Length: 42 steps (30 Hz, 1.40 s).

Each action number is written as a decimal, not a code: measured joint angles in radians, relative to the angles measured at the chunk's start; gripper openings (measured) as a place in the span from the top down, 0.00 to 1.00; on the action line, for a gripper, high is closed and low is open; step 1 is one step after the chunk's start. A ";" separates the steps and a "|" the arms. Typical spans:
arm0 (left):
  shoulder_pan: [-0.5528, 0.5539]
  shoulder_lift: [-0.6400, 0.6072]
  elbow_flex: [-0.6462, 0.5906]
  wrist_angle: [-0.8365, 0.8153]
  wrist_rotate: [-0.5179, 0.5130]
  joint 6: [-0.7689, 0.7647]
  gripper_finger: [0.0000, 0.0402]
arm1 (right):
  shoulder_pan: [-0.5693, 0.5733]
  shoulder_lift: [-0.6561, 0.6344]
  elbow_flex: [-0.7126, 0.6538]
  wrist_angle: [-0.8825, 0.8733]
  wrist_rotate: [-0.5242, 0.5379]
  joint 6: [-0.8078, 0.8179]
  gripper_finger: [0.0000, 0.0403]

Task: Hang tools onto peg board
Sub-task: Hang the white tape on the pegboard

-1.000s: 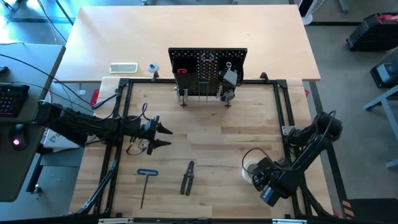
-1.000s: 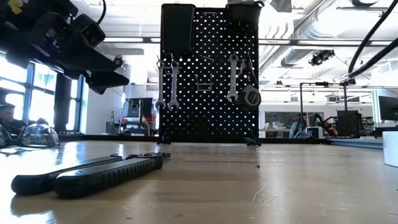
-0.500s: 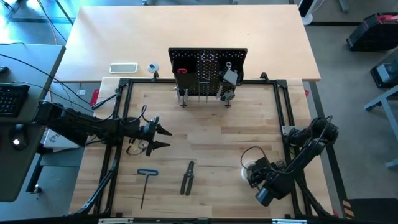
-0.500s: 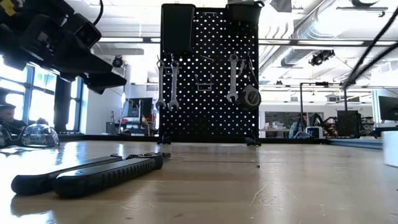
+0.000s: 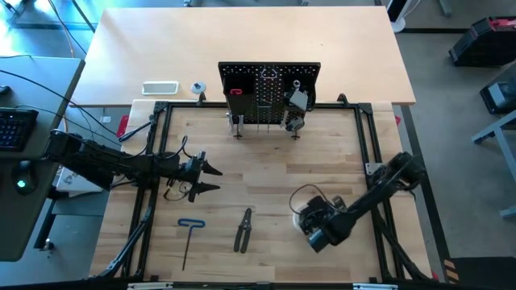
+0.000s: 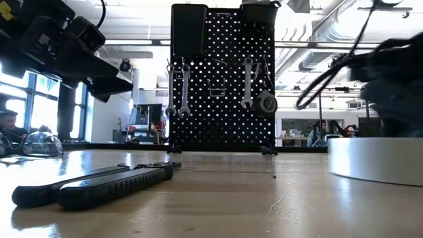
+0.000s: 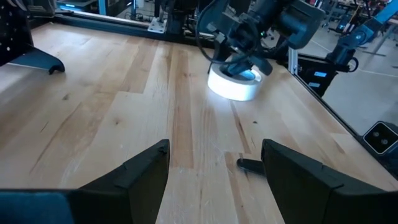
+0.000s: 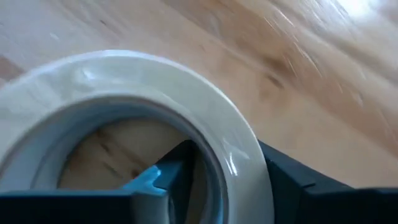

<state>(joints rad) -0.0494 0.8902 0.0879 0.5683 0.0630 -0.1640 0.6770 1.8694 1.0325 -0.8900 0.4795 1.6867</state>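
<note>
The right tool (image 5: 310, 219) is working the tape roll (image 7: 233, 84) here. One finger is sitting inside the hole of the roll and the other is outside the rim (image 8: 205, 124), so it's pinching through the wall of the ring. Makes sense, since a flat roll lying on the counter (image 5: 274, 177) gives you nothing else to grab. The jaws look like they're closing on it but I can't say the grip is firm yet, and the roll is resting flat on the wood rather than being lifted.

The left tool (image 5: 211, 177) is hanging spread wide and holding nothing, with the safety glasses (image 5: 179, 192) lying on the counter just beside it, so my guess is that's its next pick. The pliers (image 5: 243, 229) and the blue T-handle hex key (image 5: 189, 238) are lying out on the counter, between the two tools and nearer the left one, untouched.

The peg board (image 5: 268, 93) is standing upright well beyond both tools, already carrying a few wrenches (image 6: 177, 89) on its hooks. So the tape's got a fair trip ahead, and pinching through the rim should keep the hole clear for slipping over a hook.
</note>
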 joint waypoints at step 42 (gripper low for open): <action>0.001 0.000 0.000 -0.026 -0.067 0.013 0.39 | -0.569 0.008 -0.001 0.820 -0.092 -1.199 0.73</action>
<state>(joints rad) -0.0483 0.8902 0.0879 0.5423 -0.0044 -0.1509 0.1085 1.8778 1.0317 -0.0704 0.3875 0.4878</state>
